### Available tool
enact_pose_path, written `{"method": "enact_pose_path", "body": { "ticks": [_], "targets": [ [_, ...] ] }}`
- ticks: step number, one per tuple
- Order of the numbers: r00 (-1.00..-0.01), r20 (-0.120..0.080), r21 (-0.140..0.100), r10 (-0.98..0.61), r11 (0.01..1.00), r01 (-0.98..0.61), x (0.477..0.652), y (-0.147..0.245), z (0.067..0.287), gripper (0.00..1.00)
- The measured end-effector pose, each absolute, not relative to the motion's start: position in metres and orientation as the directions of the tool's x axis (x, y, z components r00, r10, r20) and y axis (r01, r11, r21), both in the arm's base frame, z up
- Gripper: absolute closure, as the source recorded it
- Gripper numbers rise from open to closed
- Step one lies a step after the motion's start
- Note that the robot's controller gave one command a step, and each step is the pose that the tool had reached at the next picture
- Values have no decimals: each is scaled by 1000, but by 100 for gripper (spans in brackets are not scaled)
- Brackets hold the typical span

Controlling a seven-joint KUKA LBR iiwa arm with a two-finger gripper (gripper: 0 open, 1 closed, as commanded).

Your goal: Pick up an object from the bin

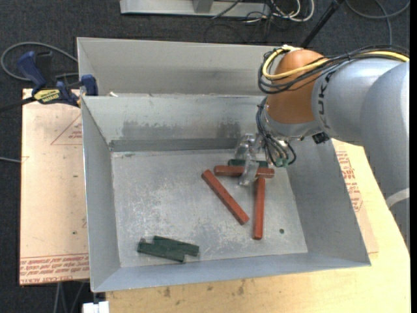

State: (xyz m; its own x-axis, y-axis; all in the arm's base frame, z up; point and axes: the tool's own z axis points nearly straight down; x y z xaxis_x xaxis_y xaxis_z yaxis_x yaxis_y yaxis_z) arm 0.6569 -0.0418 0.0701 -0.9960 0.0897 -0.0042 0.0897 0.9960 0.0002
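Observation:
My gripper hangs low over the right middle of the bin, its metal fingers down among three red-brown sticks. A short stick lies crosswise right under the fingers. A longer one runs diagonally toward the front. The third stick points straight to the front. Whether a stick sits between the fingers is hidden by the wrist.
A dark green flat block lies near the bin's front left corner. The arm with its orange cover and cables reaches in over the right wall.

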Motion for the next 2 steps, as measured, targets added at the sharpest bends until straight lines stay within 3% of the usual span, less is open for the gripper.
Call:
{"method": "enact_pose_path", "body": {
  "ticks": [1, 2],
  "targets": [
    [-996, -8, 1, 89, 996, 89, 659, -42, 109, 100],
    [-996, -3, 0, 88, 996, 88, 659, -41, 110, 100]
  ]
}}
